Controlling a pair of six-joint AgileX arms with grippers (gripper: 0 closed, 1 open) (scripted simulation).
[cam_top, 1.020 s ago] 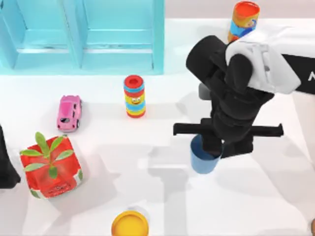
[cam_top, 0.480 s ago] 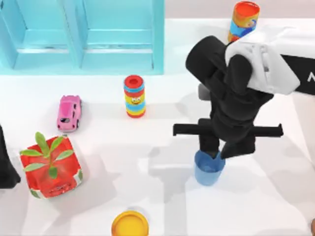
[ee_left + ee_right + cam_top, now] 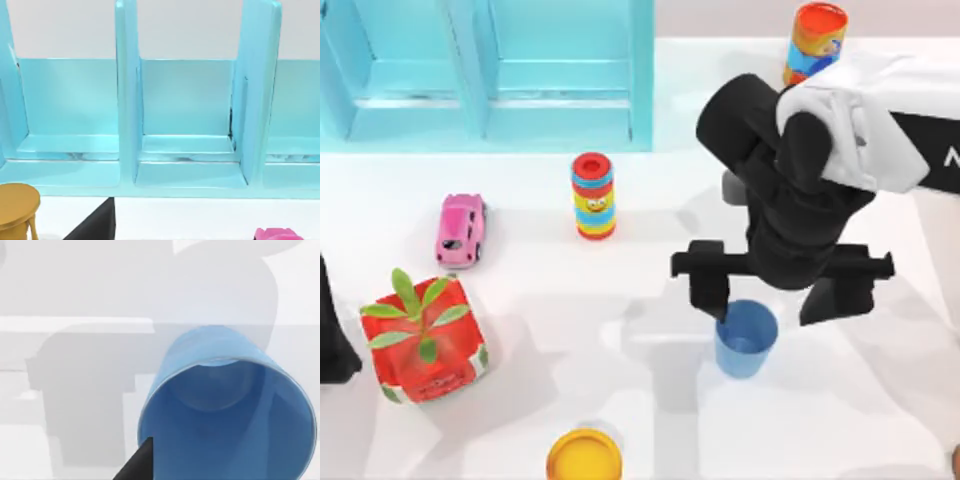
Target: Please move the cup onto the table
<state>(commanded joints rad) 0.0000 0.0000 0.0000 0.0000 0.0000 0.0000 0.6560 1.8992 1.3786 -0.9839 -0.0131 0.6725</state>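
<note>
Right pincer (image 3: 775,295) spread, cup (image 3: 745,338) on table (image 3: 620,400)

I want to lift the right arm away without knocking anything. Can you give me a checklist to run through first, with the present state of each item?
1. Right gripper open, fingers spread wide: ok.
2. Blue cup upright, mouth up: ok.
3. Cup resting on the white table, off the shelf unit: ok.
4. Fingers fully clear of the cup's rim: cannot tell; one dark fingertip sits close to it.
5. Left arm parked at the table's left edge: ok.
</note>
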